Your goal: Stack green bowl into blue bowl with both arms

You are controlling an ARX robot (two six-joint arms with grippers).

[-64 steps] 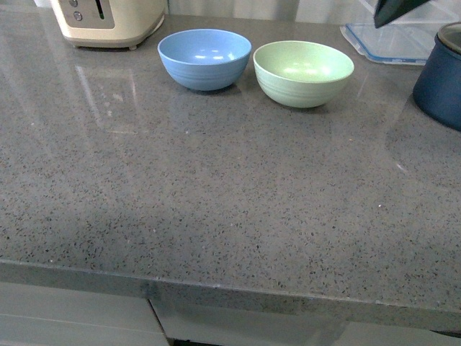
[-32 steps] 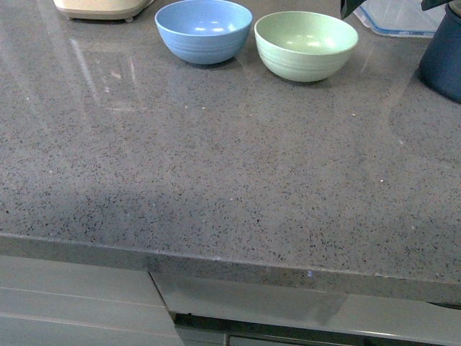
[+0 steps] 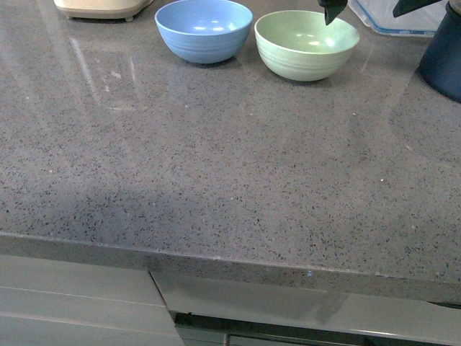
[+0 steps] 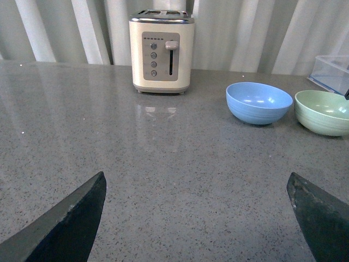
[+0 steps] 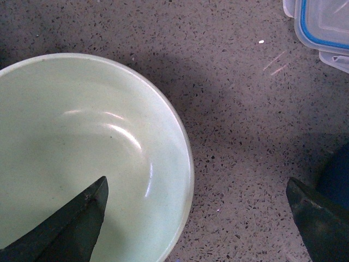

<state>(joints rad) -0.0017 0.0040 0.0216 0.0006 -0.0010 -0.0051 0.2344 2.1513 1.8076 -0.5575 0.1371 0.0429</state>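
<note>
**Now: right gripper straddles the green bowl's rim, nothing held**

Green bowl [image 3: 306,43] sits upright on the grey speckled countertop [image 3: 216,180], toward the far edge. It is empty, and light glints on its inner wall.

Blue bowl [image 3: 204,30] is just left of the green bowl. It is upright and empty too, with a narrow strip of counter between the two rims, so they do not touch.

Right gripper [image 3: 364,14] hangs over the green bowl's right-hand rim with its jaws spread wide. In the wrist view one finger [image 5: 60,229] is over the bowl's inside and the other is outside the rim, over bare counter. It grips nothing. Whether the inner finger touches the bowl, I cannot tell.

Left gripper [image 4: 193,218] is also spread wide and empty. It is low over bare counter, well apart from the green bowl, and does not show in the front view.

Cream toaster [image 4: 162,50] stands left of the green bowl, beyond the blue bowl.

Dark navy pot [image 3: 443,54] is near the green bowl's right side, not touching it.

Clear container with a blue rim [image 3: 389,18] lies behind and right of the green bowl.
</note>
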